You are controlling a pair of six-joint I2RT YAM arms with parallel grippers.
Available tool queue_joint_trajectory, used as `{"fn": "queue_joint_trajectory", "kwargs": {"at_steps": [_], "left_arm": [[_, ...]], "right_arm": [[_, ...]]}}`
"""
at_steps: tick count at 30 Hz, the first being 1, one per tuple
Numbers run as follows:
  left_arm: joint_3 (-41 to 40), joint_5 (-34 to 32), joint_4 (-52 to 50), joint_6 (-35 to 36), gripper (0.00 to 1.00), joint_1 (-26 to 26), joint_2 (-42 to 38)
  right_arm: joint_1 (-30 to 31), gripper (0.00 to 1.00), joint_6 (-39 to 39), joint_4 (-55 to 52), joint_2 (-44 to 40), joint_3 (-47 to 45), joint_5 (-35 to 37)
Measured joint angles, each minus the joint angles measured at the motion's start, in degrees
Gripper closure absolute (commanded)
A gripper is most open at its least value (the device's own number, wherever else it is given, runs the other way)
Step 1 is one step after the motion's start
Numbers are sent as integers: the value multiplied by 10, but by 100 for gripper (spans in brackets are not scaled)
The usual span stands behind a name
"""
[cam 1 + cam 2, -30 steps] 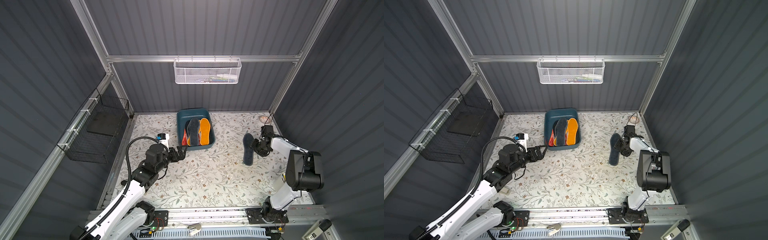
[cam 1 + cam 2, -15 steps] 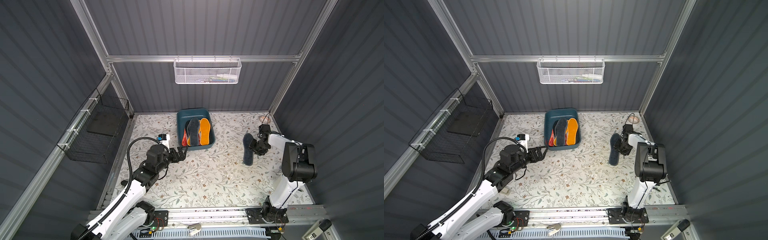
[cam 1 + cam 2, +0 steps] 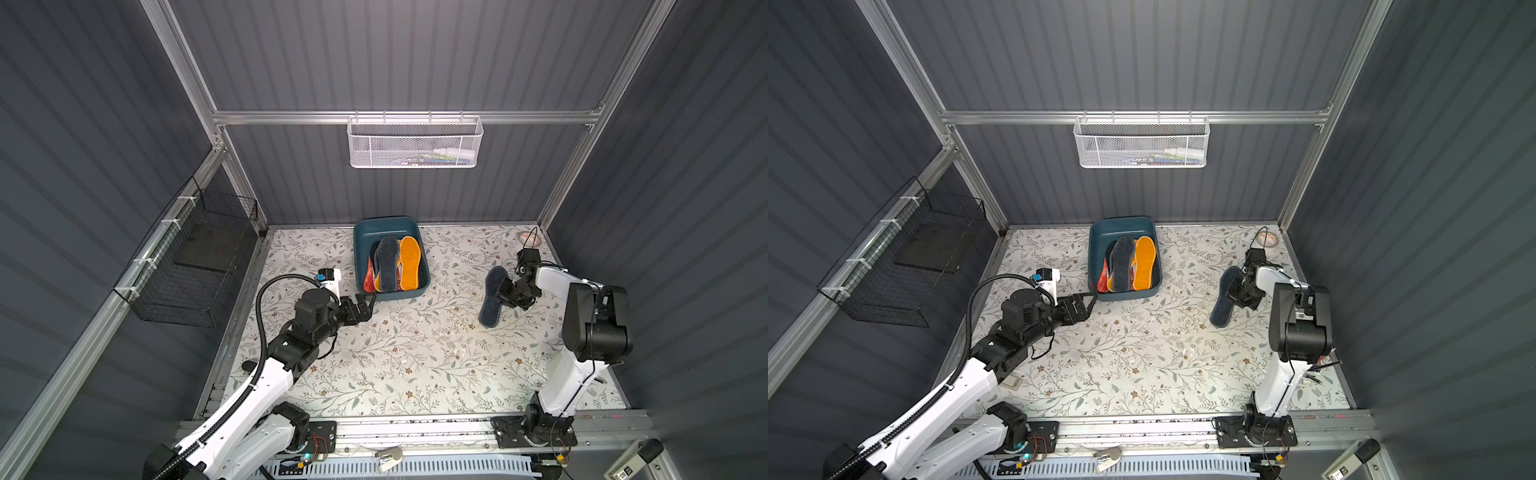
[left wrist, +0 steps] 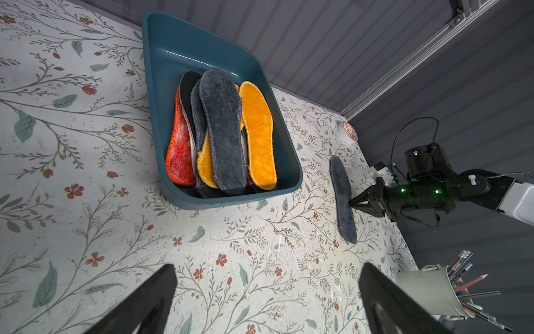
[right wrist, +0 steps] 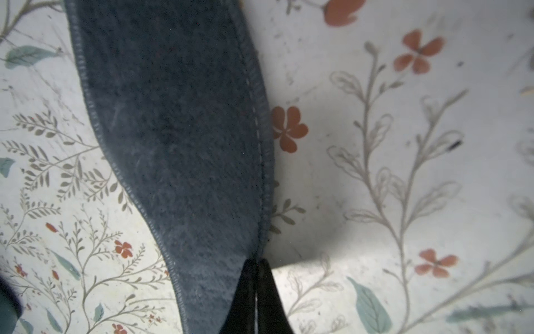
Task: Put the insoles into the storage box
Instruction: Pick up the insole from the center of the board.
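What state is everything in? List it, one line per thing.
Loose insole: on the table, one edge pinched.
Right gripper: shut on that edge.
Left gripper: open, empty.
Box: upright, part full.
Stacked insoles: overlapped inside it.
White basket: hung on the back rail.
Black basket: hung on the side wall.
Cup: upright, holding pencils.

Robot test cell, lab-type, not a home. What I see from my end:

- Grey ribbed wall panels (image 3: pixel 415 62) on three sides, held in an aluminium frame (image 3: pixel 291 117).
- Left arm (image 3: pixel 270 378) and right arm (image 3: pixel 569 374) are bolted to a slotted rail (image 3: pixel 415 432), with loose wiring showing.
- The worktop (image 3: pixel 415 353) wears a floral-print covering.
- Staged props: white mesh basket (image 3: pixel 415 145), black wire basket (image 3: pixel 195 270), teal storage box (image 3: pixel 386 226) of insoles (image 3: pixel 388 262), pencil cup (image 4: pixel 422 289).
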Motion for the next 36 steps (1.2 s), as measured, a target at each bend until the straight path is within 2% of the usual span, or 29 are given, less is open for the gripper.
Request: {"fn": "queue_joint_trajectory", "kwargs": {"at_steps": [5,11,18,26,32,36], "left_arm": [[0,2,5,-1,0,0,10],[0,9,26,-7,0,0,47],[0,33,63,-25,1,0,108],[0,136,201,-83,2,3,185],[0,219,340,-141,6,4,239],[0,247,381,-156,6,4,251]], "right_arm": [[1,100,0,9,-24,-20,-8],[9,100,0,13,-127,-47,-11],[68,100,0,17,-239,-62,-8],[149,100,8,26,-309,-62,-27],[205,100,20,44,-318,-54,-64],[242,100,25,58,-316,-37,-89]]}}
